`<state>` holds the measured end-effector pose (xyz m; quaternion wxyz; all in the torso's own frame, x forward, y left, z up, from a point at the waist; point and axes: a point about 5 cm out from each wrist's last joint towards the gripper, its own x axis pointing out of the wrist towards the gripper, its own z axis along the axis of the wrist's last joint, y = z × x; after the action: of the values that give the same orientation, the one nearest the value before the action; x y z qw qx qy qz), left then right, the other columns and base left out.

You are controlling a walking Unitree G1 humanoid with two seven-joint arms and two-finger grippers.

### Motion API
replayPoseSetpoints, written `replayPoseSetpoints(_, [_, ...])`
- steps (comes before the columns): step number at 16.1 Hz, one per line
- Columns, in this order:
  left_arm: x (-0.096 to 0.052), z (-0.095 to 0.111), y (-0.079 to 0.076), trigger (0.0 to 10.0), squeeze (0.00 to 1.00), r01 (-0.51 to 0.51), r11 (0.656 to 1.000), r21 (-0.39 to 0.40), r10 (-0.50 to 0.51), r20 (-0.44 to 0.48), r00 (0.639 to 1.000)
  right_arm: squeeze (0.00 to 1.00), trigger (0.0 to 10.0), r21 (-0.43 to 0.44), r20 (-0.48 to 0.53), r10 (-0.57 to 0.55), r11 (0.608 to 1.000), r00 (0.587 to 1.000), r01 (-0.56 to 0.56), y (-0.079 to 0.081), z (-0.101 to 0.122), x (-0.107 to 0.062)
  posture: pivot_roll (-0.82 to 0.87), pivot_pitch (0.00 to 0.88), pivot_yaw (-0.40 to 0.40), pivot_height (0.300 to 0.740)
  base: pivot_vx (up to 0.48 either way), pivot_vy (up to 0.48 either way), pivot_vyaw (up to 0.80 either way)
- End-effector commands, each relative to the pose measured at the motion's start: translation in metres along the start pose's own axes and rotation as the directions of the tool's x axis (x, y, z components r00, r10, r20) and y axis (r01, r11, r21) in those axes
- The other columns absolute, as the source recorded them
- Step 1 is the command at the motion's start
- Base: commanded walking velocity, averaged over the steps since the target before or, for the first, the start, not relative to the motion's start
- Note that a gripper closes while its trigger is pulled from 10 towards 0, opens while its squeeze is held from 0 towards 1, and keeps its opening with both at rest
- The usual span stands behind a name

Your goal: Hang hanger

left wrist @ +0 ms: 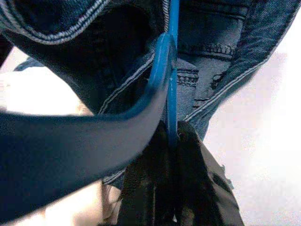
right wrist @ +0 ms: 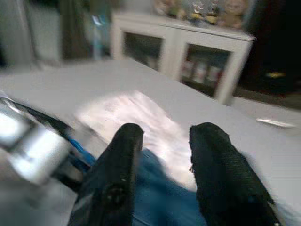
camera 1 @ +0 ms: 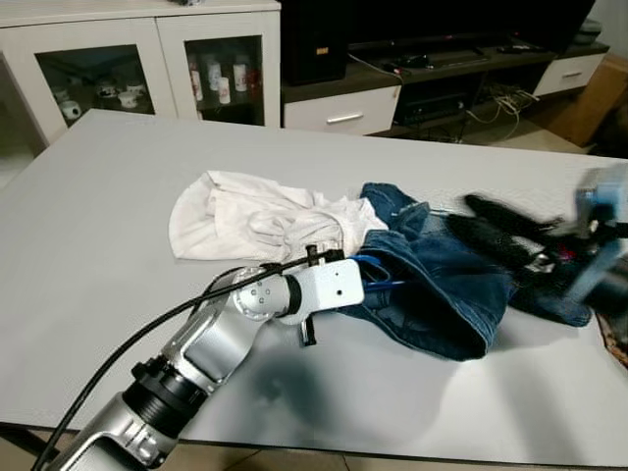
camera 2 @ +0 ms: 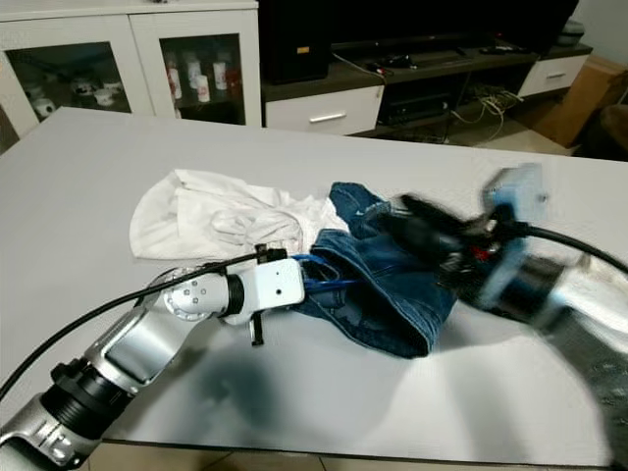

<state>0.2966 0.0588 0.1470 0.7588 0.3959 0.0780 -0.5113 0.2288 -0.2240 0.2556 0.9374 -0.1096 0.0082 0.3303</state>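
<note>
A blue hanger (left wrist: 170, 94) is tucked into the blue jeans (camera 1: 442, 294), which lie crumpled on the grey table (camera 1: 98, 245). My left gripper (camera 1: 371, 285) is at the jeans' left edge and shut on the hanger's thin blue bar; in the left wrist view the black fingers (left wrist: 197, 179) pinch it. My right gripper (camera 2: 397, 214) hovers blurred over the right side of the jeans. It is open, with nothing between its fingers (right wrist: 127, 155). A white garment (camera 1: 245, 216) lies bunched to the left of the jeans, touching them.
Behind the table stand a white glass-door cabinet (camera 1: 147, 69) with bottles and a dark TV stand (camera 1: 442, 78) with a white drawer. A cardboard box (camera 1: 579, 108) is at far right. The table's front edge (camera 1: 294, 446) runs close below my left arm.
</note>
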Motion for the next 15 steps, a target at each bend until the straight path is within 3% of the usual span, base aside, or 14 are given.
replayPoseSetpoints(1, [0.0, -0.003, 0.002, 10.0, 0.0, 0.0, 1.0, 0.001, 0.0, -0.017, 1.0, 0.0, 10.0, -0.137, -0.024, -0.104, 0.986, 0.994, 0.1, -0.022, 0.007, -0.017, -0.09, 0.044, -0.033, 0.74, 0.0, 0.0, 0.0])
replayPoseSetpoints(3, [-0.002, -0.005, 0.002, 10.0, 0.0, 0.0, 1.0, 0.003, 0.0, -0.022, 1.0, 0.0, 10.0, -0.21, -0.005, -0.147, 0.967, 0.989, 0.143, -0.038, 0.026, -0.034, -0.09, 0.045, -0.026, 0.74, 0.0, 0.0, 0.0])
replayPoseSetpoints(4, [-0.002, -0.006, 0.002, 10.0, 0.0, 0.003, 1.0, 0.006, -0.003, -0.025, 1.0, 0.0, 10.0, -0.277, -0.045, -0.117, 0.956, 0.992, 0.101, -0.038, 0.029, -0.04, -0.1, 0.044, -0.024, 0.74, 0.0, 0.0, 0.0])
replayPoseSetpoints(5, [-0.002, -0.006, 0.002, 10.0, 0.0, 0.004, 1.0, 0.007, -0.004, -0.025, 1.0, 0.0, 10.0, -0.333, -0.124, -0.073, 0.943, 0.99, 0.028, -0.034, 0.022, -0.043, -0.09, 0.044, -0.024, 0.74, 0.0, 0.0, 0.0])
replayPoseSetpoints(8, [-0.001, -0.004, 0.005, 10.0, 0.0, -0.002, 1.0, 0.007, 0.002, -0.02, 1.0, 0.0, 10.0, -0.378, -0.224, 0.053, 0.916, 0.973, -0.137, -0.017, 0.009, -0.039, -0.1, 0.044, -0.022, 0.74, 0.0, 0.0, 0.0])
replayPoseSetpoints(10, [0.004, 0.009, 0.012, 10.0, 0.0, -0.024, 1.0, 0.017, 0.024, 0.012, 1.0, 0.0, 10.0, -0.497, -0.354, 0.146, 0.808, 0.924, -0.317, 0.007, -0.013, -0.02, -0.09, 0.048, -0.023, 0.74, 0.0, 0.0, 0.0])
replayPoseSetpoints(11, [0.005, 0.013, 0.013, 10.0, 0.0, -0.022, 0.999, 0.026, 0.022, 0.025, 0.999, 0.0, 10.0, -0.543, -0.405, 0.127, 0.763, 0.906, -0.35, 0.004, -0.022, -0.018, -0.1, 0.048, -0.022, 0.74, 0.0, 0.0, 0.0])
replayPoseSetpoints(14, [0.005, 0.017, 0.015, 10.0, 0.0, -0.018, 0.999, 0.045, 0.017, 0.033, 0.999, 0.0, 10.0, -0.574, -0.494, 0.089, 0.714, 0.865, -0.402, -0.004, -0.039, -0.022, -0.09, 0.046, -0.024, 0.74, 0.0, 0.0, 0.0])
replayPoseSetpoints(15, [0.005, 0.017, 0.015, 10.0, 0.0, -0.018, 0.999, 0.045, 0.017, 0.033, 0.999, 0.0, 10.0, -0.574, -0.494, 0.089, 0.714, 0.865, -0.402, -0.004, -0.039, -0.022, -0.09, 0.046, -0.024, 0.74, 0.0, 0.0, 0.0])
